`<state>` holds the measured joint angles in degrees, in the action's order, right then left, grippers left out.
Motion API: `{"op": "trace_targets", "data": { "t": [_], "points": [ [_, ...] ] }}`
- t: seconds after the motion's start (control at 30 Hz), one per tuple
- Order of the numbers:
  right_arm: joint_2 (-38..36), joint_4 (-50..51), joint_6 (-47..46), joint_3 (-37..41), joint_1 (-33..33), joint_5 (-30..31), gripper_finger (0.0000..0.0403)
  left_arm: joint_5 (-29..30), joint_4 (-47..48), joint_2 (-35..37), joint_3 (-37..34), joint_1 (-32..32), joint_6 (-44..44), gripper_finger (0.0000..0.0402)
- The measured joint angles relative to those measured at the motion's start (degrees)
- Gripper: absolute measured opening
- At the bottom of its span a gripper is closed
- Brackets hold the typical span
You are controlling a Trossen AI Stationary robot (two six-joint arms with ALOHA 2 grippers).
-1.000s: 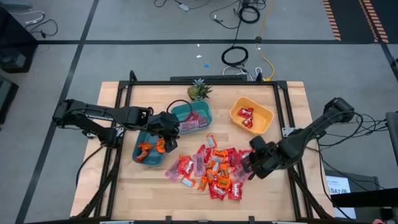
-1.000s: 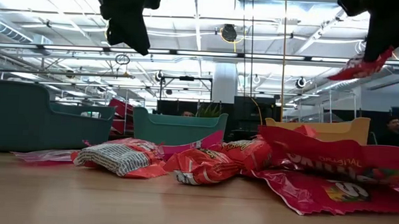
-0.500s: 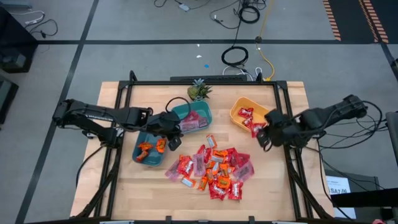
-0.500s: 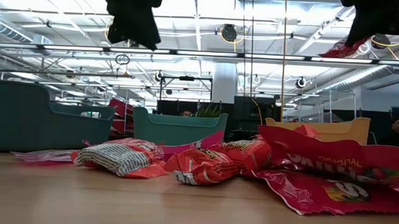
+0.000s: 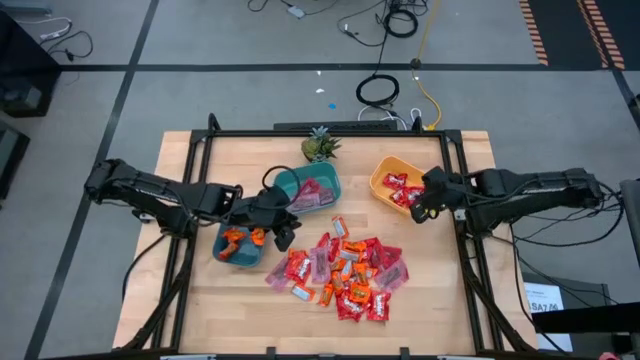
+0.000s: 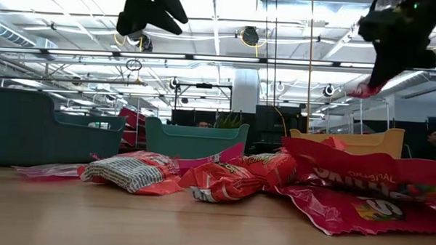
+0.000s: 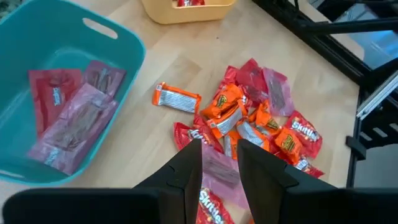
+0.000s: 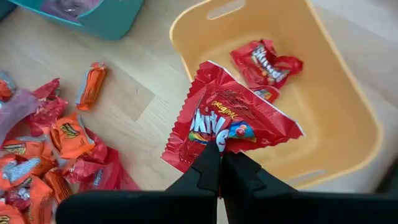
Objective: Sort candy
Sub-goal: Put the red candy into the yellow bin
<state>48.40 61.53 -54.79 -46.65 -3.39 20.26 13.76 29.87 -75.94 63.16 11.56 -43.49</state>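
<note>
Right gripper, pinched on corner of shiny red candy wrapper, hangs over inside of yellow plastic bowl — early drop lands it in bowl. Left gripper, fingers parted, empty, hovers beside loose candy pile mid-table. Pale wood tabletop; grey floor, cables beyond.

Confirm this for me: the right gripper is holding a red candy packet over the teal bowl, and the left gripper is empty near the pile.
Not quite. The right gripper is shut on the red candy packet, but it hangs over the yellow bowl, not the teal one; the right wrist view shows this. The rest holds: the left gripper is empty, near the pile.
</note>
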Motion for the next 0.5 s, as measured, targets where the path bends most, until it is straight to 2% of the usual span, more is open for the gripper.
{"op": "trace_targets", "data": {
  "t": [0.2, 0.5],
  "points": [
    [-4.2, -3.7, 6.0, 5.8, 8.8, -3.8, 0.0000, 0.4, -2.9, 0.0, 0.0, 1.0, -1.3, 0.0111],
    [-4.7, -4.3, 14.0, 6.4, 18.4, -3.2, 0.0000, 2.0, -7.0, 0.0, 0.0, 1.3, -1.2, 0.0111]
  ]
}}
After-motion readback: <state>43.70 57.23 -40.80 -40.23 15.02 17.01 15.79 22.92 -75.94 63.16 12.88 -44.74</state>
